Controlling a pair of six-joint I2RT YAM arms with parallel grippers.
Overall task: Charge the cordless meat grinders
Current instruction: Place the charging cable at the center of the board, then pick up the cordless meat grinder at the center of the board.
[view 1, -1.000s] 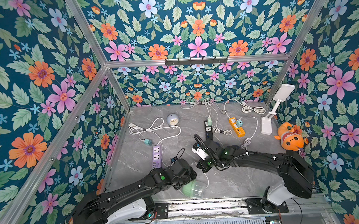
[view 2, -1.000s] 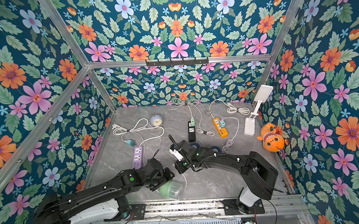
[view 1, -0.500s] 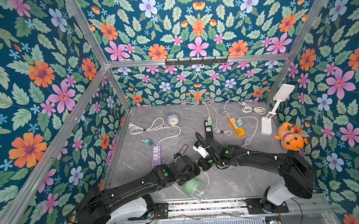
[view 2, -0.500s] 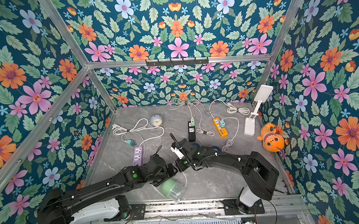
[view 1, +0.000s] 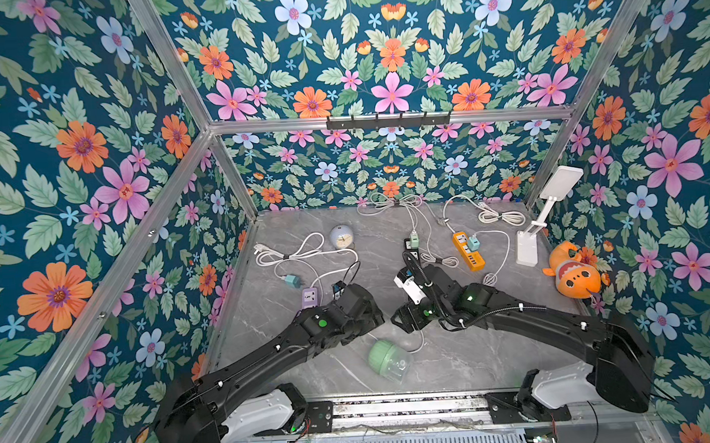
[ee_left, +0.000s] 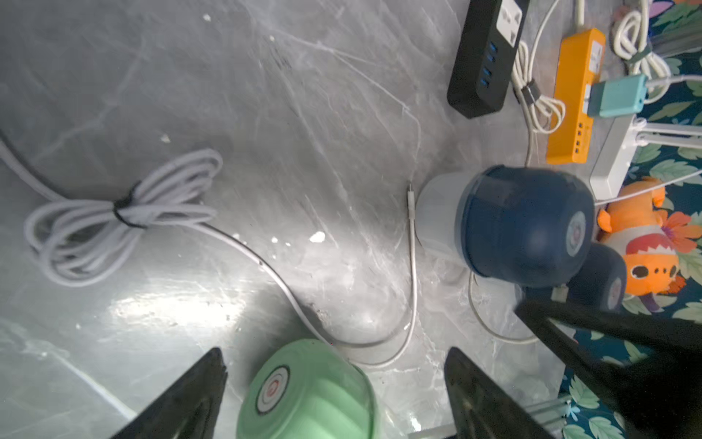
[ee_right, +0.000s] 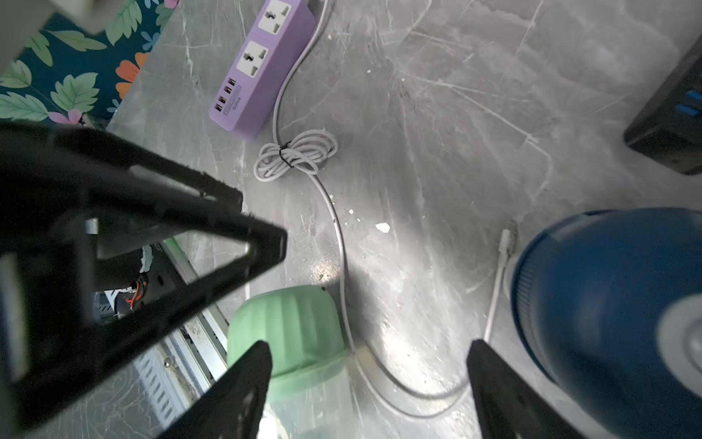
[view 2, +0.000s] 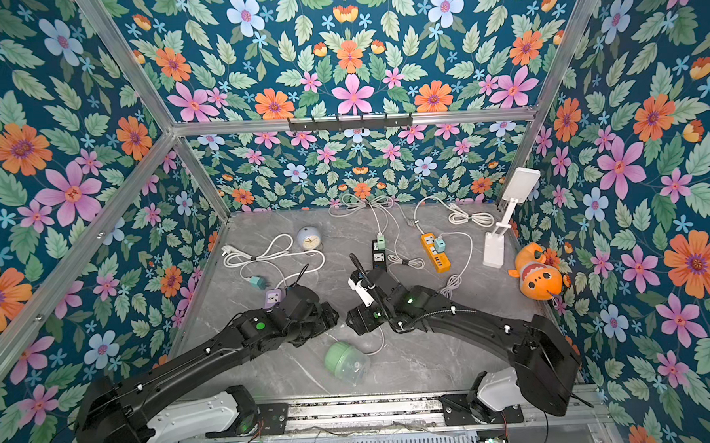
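Matte black arms [view 1: 268, 354], green indicator lights [view 1: 322, 323], white bases [view 1: 259, 416], ribbed black cable [view 1: 493, 312].

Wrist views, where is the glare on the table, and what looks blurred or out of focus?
Left wrist view: a broad glare patch on the grey table near the mint grinder. Right wrist view: a smaller glint by the white cable; the navy grinder, close to the lens, is blurred. Both top views: even light, reasonably sharp.

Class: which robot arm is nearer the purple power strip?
Left. The left arm has its wrist right beside the purple power strip; the right arm is farther off, beyond the left wrist.
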